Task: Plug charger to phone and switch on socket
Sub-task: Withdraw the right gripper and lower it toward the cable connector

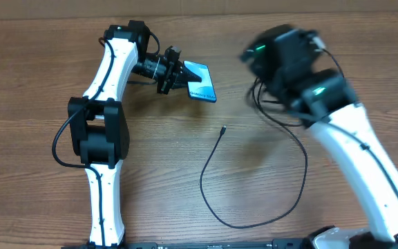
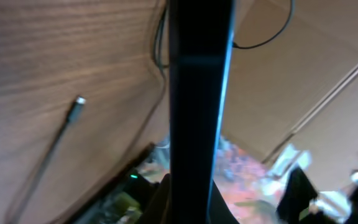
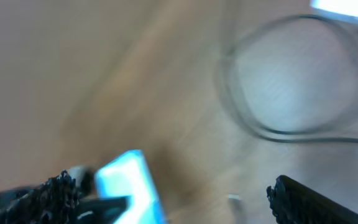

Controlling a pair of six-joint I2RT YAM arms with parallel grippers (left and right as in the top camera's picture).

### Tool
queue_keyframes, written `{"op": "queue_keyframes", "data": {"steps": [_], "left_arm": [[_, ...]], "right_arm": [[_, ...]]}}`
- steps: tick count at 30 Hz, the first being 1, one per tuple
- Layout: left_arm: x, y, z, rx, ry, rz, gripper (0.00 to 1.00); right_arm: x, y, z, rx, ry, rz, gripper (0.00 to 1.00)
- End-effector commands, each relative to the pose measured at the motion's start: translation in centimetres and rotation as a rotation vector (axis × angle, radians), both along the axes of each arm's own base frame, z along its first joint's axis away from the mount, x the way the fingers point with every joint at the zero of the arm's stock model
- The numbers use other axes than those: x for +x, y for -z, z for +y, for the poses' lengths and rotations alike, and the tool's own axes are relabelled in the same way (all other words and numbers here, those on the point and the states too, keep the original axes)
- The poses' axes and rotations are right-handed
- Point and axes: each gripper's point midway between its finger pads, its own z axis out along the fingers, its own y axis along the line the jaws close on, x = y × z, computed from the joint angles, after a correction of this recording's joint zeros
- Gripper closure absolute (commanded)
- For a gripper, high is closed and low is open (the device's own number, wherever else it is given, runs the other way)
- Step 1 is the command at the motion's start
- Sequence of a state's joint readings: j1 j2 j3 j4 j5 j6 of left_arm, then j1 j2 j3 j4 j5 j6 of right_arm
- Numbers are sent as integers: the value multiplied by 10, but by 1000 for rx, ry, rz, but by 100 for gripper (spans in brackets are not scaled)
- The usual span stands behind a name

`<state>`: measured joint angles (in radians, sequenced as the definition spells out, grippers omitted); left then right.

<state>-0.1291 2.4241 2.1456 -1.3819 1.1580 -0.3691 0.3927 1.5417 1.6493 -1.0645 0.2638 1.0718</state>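
The left gripper [image 1: 177, 73] is clamped on the phone [image 1: 201, 81], which sticks out from between its jaws, I think so its port is easy to reach, while the charger [image 1: 202, 181] lies on the table [image 1: 157, 173] past them and the right gripper [image 3: 174, 198] has its jaws apart

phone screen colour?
Bright blue. The phone shows best in the overhead view.

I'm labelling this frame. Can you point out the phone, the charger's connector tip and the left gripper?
phone [image 1: 202, 84], overhead view, on its blue screen.
charger's connector tip [image 1: 224, 128], overhead view, on the cable's free end.
left gripper [image 1: 182, 75], overhead view, between its fingertips at the phone's edge.
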Motion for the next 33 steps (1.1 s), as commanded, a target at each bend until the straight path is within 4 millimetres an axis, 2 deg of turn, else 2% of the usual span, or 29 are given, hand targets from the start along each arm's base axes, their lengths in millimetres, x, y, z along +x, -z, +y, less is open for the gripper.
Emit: {"op": "queue_keyframes", "data": {"steps": [1, 4, 7, 10, 14, 17, 21, 24, 29, 33], "left_arm": [[2, -20, 0, -10, 79, -231, 96], [7, -26, 14, 148, 85, -314, 96], [14, -36, 44, 414, 35, -370, 96], [16, -57, 72, 649, -54, -422, 96], [18, -86, 123, 961, -213, -476, 96], [9, -97, 147, 1078, -271, -462, 96], [1, -94, 158, 1106, -280, -414, 96], [0, -90, 158, 1107, -271, -400, 96], [1, -90, 154, 1089, -270, -404, 96], [1, -90, 154, 1090, -271, -404, 96]], "right_arm": [[-16, 16, -28, 91, -43, 153, 0], [-37, 33, -56, 81, 28, 277, 0], [-49, 48, -61, 37, -15, 348, 0], [-51, 63, -52, 6, -96, 379, 0], [-51, 81, -37, 7, -108, 400, 0], [-49, 94, -22, 29, -125, 391, 0], [-47, 113, 2, 6, -235, 369, 2], [-56, 134, 22, -14, -301, 397, 18], [-68, 163, 55, -40, -398, 503, 15], [-72, 182, 63, -79, -453, 626, 15]]}}
